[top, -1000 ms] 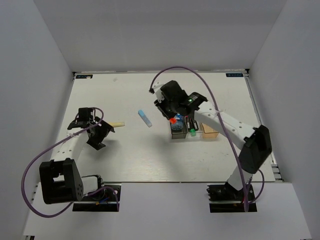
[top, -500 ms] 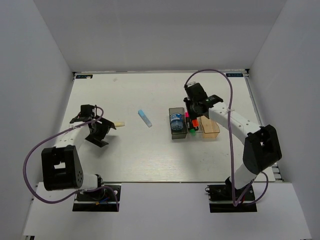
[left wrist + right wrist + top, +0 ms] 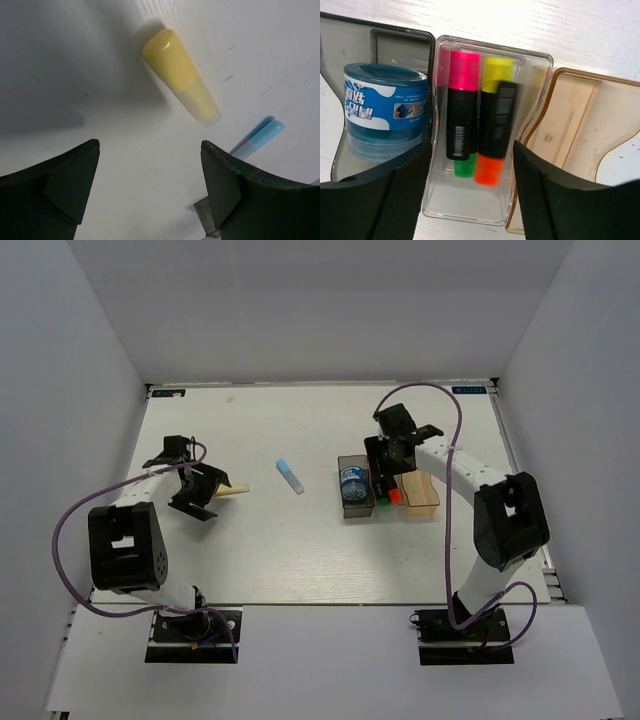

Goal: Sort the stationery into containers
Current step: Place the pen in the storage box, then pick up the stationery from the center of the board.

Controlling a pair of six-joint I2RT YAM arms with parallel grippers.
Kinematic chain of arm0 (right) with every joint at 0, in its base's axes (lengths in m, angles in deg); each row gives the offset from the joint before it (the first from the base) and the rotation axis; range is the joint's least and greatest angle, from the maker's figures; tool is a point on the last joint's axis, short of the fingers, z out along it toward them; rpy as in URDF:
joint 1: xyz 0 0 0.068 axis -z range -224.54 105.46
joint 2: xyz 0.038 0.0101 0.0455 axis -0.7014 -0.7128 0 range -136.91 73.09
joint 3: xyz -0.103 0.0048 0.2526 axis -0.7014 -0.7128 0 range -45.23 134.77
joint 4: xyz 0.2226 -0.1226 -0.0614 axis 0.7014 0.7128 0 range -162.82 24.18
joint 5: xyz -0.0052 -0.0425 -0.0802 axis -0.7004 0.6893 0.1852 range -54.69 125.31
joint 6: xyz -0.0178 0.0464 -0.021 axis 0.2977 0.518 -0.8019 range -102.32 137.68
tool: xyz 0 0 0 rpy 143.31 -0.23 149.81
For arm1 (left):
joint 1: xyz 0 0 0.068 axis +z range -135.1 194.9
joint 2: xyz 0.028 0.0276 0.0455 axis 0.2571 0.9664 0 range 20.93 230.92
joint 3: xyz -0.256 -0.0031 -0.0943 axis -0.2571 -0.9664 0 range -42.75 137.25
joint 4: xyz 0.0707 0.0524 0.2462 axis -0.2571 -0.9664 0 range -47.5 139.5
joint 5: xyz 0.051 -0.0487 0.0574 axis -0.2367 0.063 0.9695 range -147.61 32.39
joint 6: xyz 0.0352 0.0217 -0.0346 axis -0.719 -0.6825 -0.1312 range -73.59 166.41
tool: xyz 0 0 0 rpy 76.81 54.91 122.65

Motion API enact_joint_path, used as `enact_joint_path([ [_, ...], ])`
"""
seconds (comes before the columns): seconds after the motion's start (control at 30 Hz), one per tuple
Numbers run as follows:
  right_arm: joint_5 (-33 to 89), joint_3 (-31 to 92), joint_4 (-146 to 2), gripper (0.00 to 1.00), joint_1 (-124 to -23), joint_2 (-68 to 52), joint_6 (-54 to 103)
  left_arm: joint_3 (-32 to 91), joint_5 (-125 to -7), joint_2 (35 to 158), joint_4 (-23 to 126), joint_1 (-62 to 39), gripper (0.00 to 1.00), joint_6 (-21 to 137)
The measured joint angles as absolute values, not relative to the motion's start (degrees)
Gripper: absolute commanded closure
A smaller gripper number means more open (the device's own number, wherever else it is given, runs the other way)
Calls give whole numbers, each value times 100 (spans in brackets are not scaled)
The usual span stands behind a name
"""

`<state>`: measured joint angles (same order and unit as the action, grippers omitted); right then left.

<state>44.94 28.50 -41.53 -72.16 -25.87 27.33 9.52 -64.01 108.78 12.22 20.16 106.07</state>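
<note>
**Step in hand:** highlighters are binned; the sticks are not yet sorted.

**Right end effector** (image 3: pixel 472 160): fingers apart, nothing held, poised over the clear bin (image 3: pixel 540 65). In that bin, highlighters (image 3: pixel 462 112) with pink, yellow, green and orange ends are stacked.

**Blue-and-white item** (image 3: pixel 385 105): lying on its side in the dark grey bin (image 3: pixel 395 42).

**Tan-orange bin** (image 3: pixel 577 120): nothing is seen inside.

**Left end effector** (image 3: pixel 149 150): fingers apart, empty, held just short of the pale-yellow stick (image 3: pixel 180 75), which lies flat on the table (image 3: pixel 280 550).

**Next move, as judged:** the stick is to be straddled across its width, then clamped.

**Light-blue stick** (image 3: pixel 257 137): lies between the pale-yellow stick and the bins, apart from both. No obstruction is noted.

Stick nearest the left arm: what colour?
The stick is pale yellow; left wrist view shows it best.
</note>
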Motion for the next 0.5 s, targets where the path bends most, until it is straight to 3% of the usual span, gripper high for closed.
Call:
enact_joint_path([
  [0.2,4116,2726,-4234,28,-7130,-2259,2619,1356,-6298,11155,1216,2016,9,10874],
  [0.37,3786,2297,-4352,30,-7106,-1282,2628,1876,-5966,11551,811,1963,18,11191],
  [0.5,3497,1884,-4492,30,-7021,-463,2641,2241,-5646,11879,350,1858,18,11477],
])
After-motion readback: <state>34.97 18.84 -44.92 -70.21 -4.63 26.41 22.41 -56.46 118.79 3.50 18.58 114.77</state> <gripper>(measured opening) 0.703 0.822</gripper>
